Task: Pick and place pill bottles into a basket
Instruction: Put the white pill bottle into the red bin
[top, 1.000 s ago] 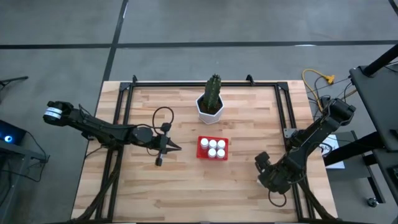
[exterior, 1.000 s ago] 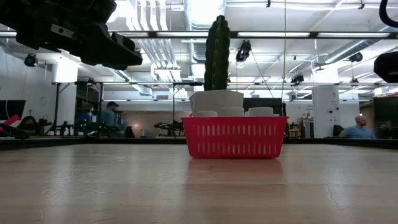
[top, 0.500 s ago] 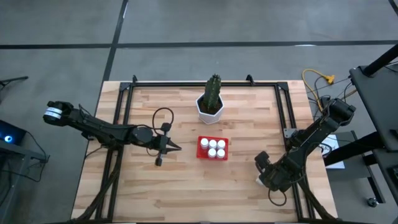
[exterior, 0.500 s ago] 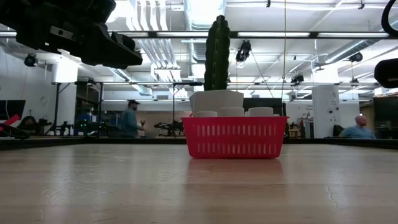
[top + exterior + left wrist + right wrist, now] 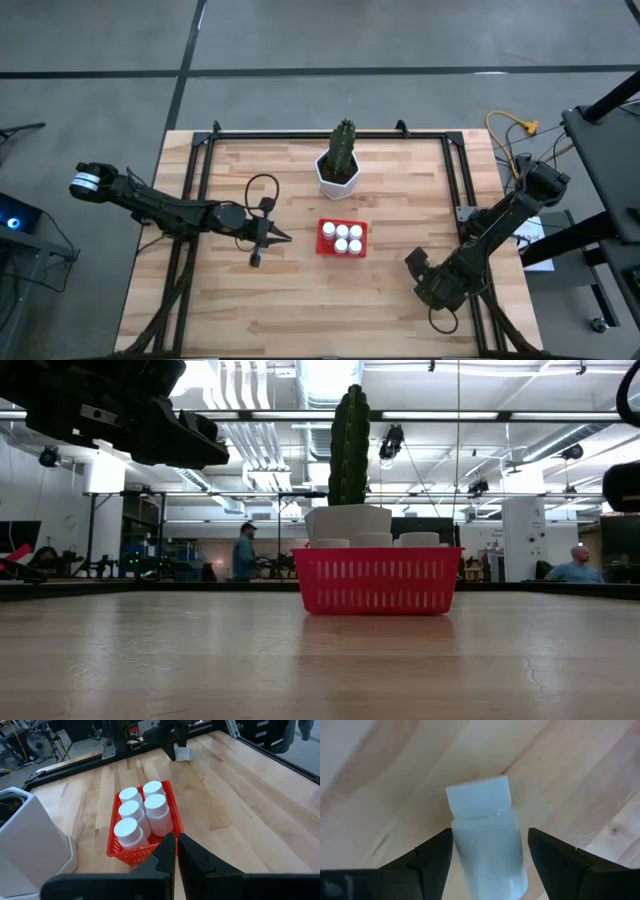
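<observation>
Bottle (image 5: 487, 840) sits between my right claw's (image 5: 490, 851) fingers, not yet gripped, on bare wood; four more bottles (image 5: 348, 238) stand in the basket (image 5: 325, 240), well off to my side, near the cactus pot (image 5: 338, 175); left claw (image 5: 284, 238) shut, empty, just beside the basket.

Standing here, I can't make out a single readable word, number or brand anywhere. The small white plastic pill bottles (image 5: 145, 815) in the red slotted plastic basket (image 5: 131, 854) show plain sides with no print I can read, and the white bottle (image 5: 487, 840) lying on the pale wooden table (image 5: 380, 785) looks just as blank.
</observation>
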Robot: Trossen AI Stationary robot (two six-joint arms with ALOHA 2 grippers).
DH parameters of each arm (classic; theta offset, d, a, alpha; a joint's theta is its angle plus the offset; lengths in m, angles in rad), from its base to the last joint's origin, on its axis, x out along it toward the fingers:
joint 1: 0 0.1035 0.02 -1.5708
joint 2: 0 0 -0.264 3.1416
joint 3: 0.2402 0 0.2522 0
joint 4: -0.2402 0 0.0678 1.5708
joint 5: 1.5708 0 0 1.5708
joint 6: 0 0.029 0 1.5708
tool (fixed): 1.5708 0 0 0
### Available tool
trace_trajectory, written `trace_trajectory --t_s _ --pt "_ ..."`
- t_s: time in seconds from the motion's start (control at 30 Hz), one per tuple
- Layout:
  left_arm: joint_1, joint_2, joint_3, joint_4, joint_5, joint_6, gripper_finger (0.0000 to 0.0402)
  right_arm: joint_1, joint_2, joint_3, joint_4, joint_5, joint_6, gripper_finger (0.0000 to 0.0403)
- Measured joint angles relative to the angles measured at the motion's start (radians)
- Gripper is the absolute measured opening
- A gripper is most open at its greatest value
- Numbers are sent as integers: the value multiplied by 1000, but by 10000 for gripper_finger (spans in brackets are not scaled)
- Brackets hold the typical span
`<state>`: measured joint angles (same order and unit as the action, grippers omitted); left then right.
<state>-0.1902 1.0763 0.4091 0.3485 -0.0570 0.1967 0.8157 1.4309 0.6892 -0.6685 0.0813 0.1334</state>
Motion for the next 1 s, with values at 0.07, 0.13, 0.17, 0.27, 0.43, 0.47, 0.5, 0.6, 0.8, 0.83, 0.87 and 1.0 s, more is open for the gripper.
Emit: trace_trajectory --t_s 0.07,0.13,0.17,0.27,0.43,0.47,0.5,0.6,0.8,0.83,0.87,1.0 --pt "0 0 0 0 0 0 2 0 25 0 -1 0 -3 247" --pt "-1 0 0 0 0 0 2 0 50 0 -1 -4 -3 247" --pt "-1 0 0 0 0 0 2 0 57 2 -1 -5 -3 247" --pt "-1 0 0 0 0 -1 2 0 72 6 -6 -5 1 246" --pt "-1 0 0 0 0 -3 2 0 58 6 -8 -6 2 234" --pt "0 0 0 0 0 -3 2 0 53 5 -9 -5 3 231" --pt "0 0 0 0 0 -3 2 0 51 4 -9 -5 3 228" --pt "0 0 0 0 0 -3 2 0 48 4 -15 -4 5 217" --pt "0 0 0 0 0 -6 2 0 46 4 -17 -11 13 198" --pt "0 0 0 0 0 -6 2 0 46 4 -18 -14 13 194" --pt "0 0 0 0 0 -6 2 0 46 4 -21 -22 11 192" --pt "0 0 0 0 0 -6 2 0 45 4 -51 -35 10 184"
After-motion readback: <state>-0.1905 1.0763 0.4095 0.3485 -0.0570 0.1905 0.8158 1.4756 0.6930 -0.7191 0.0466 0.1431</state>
